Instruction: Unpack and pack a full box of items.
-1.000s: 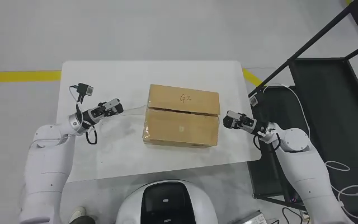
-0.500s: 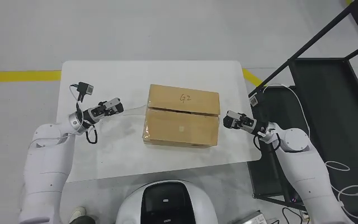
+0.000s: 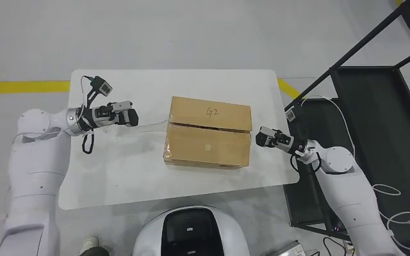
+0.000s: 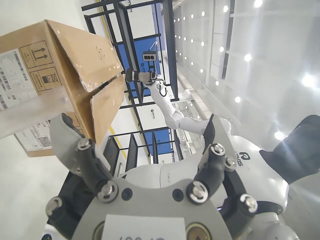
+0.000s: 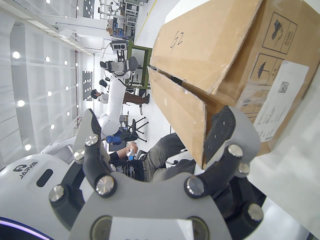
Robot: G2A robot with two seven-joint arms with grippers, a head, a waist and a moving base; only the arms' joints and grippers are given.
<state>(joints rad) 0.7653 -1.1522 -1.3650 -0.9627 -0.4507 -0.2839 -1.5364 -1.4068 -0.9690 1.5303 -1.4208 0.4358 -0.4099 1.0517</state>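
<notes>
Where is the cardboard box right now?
In the top view, the cardboard box sits centered on the table, between the left claw and the right claw.

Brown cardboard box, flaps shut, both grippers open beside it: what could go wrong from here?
The clear tape strip trailing from the brown cardboard box toward the open left gripper may cling to it or re-stick.
The open right gripper sits at the box's end; a push could slide the unheld box.

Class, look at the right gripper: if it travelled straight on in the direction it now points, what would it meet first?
The cardboard box. The open right gripper points at the box's near end from close by. It would probably touch around the seam between the top flaps, though the exact height is unclear.
</notes>
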